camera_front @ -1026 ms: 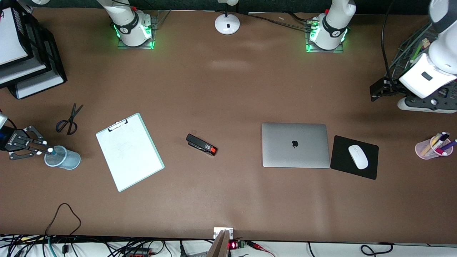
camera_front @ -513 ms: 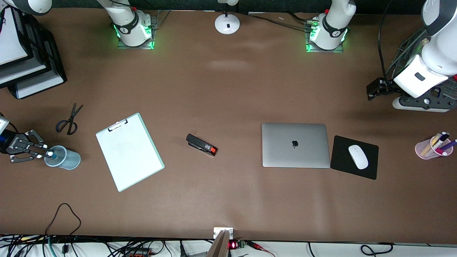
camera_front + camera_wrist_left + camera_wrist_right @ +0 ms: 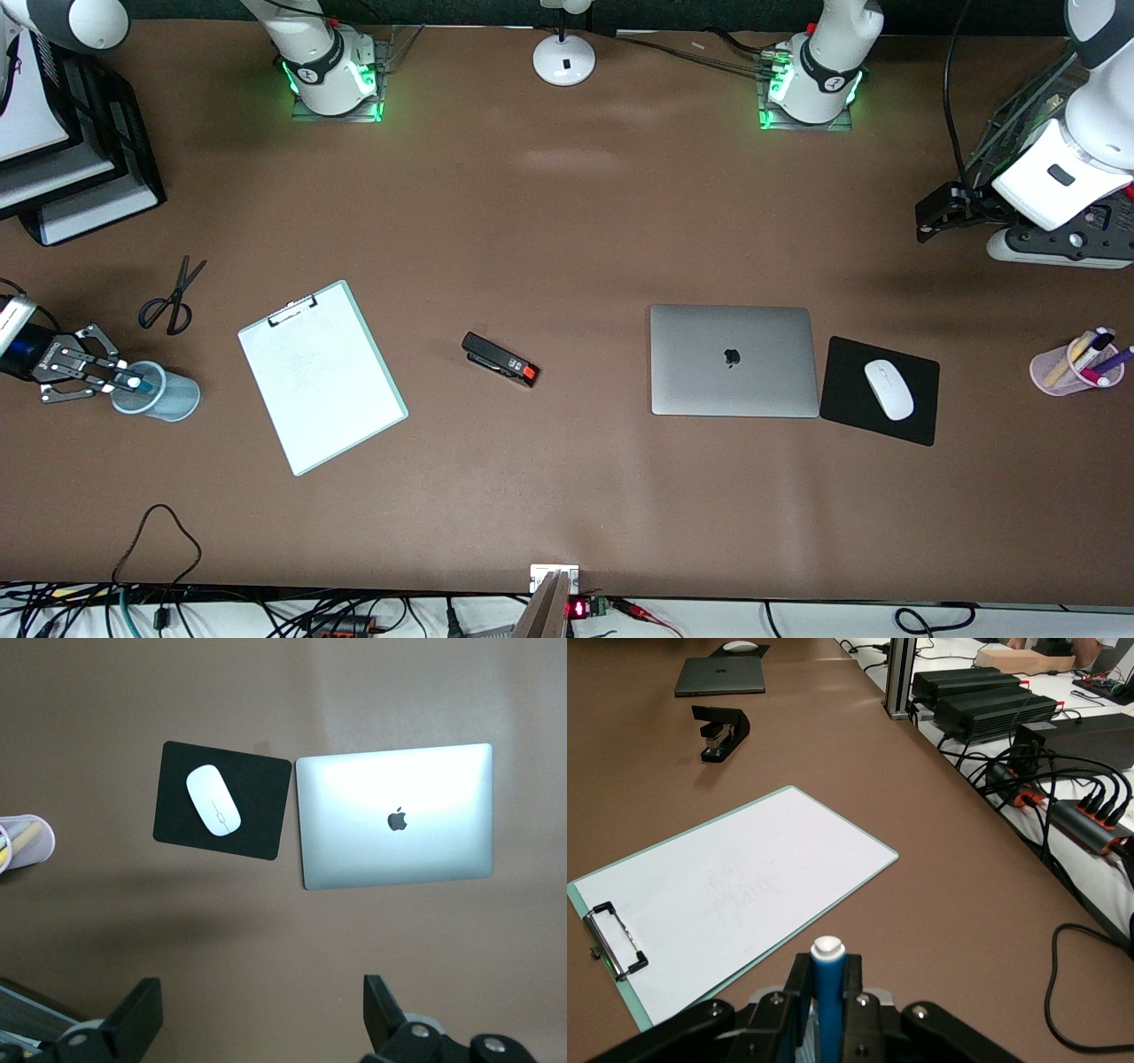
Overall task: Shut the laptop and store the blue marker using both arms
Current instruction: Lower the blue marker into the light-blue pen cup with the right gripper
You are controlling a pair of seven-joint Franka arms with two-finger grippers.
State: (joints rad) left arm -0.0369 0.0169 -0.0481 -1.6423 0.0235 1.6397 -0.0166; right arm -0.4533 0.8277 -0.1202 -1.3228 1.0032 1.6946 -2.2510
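Brown and matte, the counter (image 3: pixel 567 221) carries everything here. The laptop (image 3: pixel 733 360) is the biggest item on it: silver-grey, lid fully down with the dark apple logo facing up, lying flat toward the left arm's end of the counter. From the laptop, a black mouse pad (image 3: pixel 850 412) sits just beside it at three o'clock, with a white mouse (image 3: pixel 889 389) resting on the pad. A clipboard (image 3: pixel 322 376) with a pale green edge lies at an angle toward the right arm's end, at nine o'clock from the laptop and well apart from it. Between the two lies a black stapler (image 3: pixel 500 359) with a red tip.

At nine o'clock from the clipboard stands a translucent blue cup (image 3: pixel 156 390), and at eleven o'clock from the clipboard lie dark scissors (image 3: pixel 173 297). A pink cup (image 3: pixel 1074 361) of pens stands at three o'clock from the mouse pad, near the counter's edge.

The left gripper (image 3: pixel 943 213) hangs in the air over bare counter at one o'clock from the laptop, its jaws spread wide with nothing between them. The right gripper (image 3: pixel 127 381) is over the blue cup's rim, its jaws pinching the blue marker (image 3: pixel 828 988), which stands upright with its white end on top, its lower part at the cup's mouth.
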